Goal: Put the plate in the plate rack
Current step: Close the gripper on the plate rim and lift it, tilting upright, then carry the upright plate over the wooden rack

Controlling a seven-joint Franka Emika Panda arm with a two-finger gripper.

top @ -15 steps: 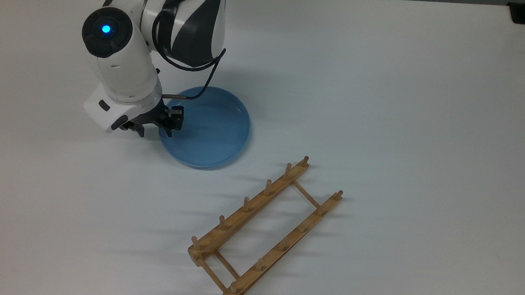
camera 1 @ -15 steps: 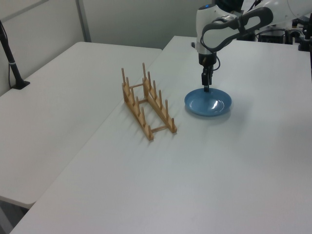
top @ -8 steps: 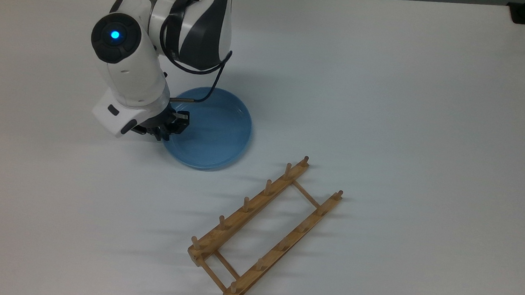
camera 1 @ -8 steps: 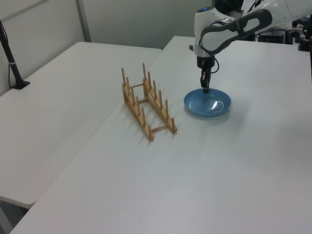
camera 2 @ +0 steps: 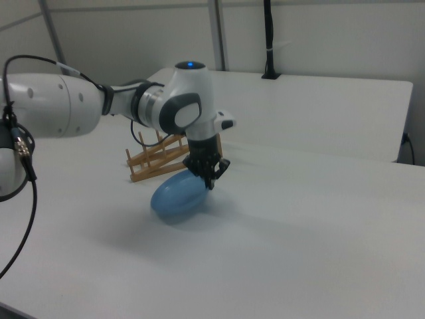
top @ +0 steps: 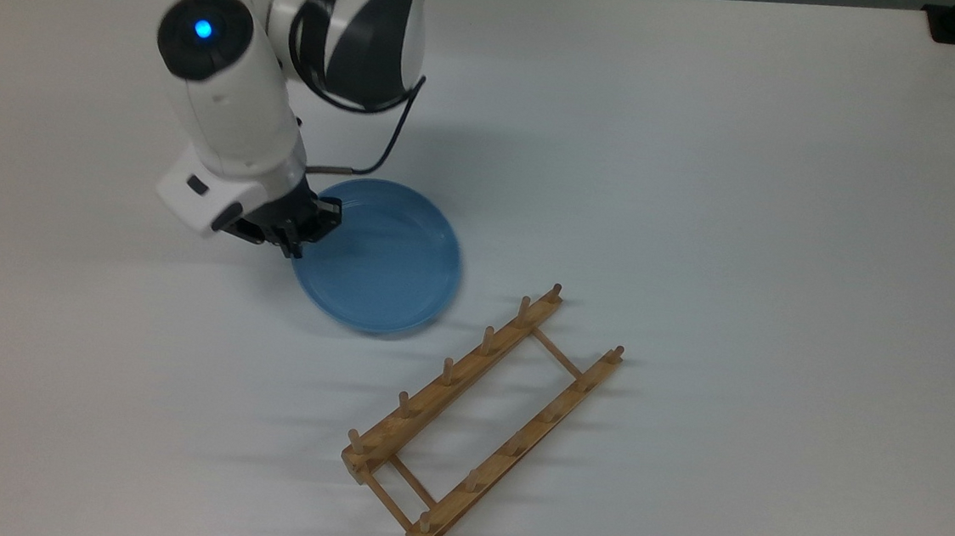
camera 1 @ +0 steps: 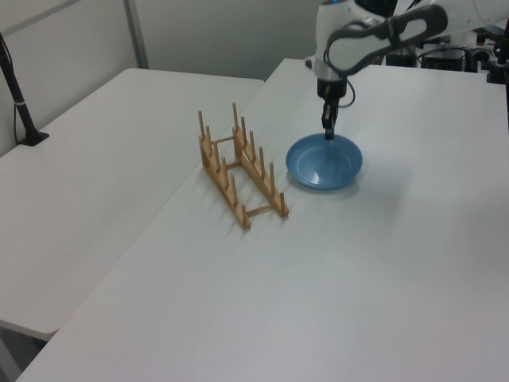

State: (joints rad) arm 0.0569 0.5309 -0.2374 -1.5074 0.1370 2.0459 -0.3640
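Plate gripped by its rim, lifted off the white table.
Gripper is pinched shut on the plate's edge; the plate rack stands apart, nearby.

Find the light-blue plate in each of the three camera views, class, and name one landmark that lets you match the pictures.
Top view: the plate sits left of centre, gripped at its left rim by the gripper.
Left view: the plate is right of centre, right of the plate rack.
Right view: the plate is left of centre, tilted, in front of the rack.
Shared landmark: the wooden plate rack.
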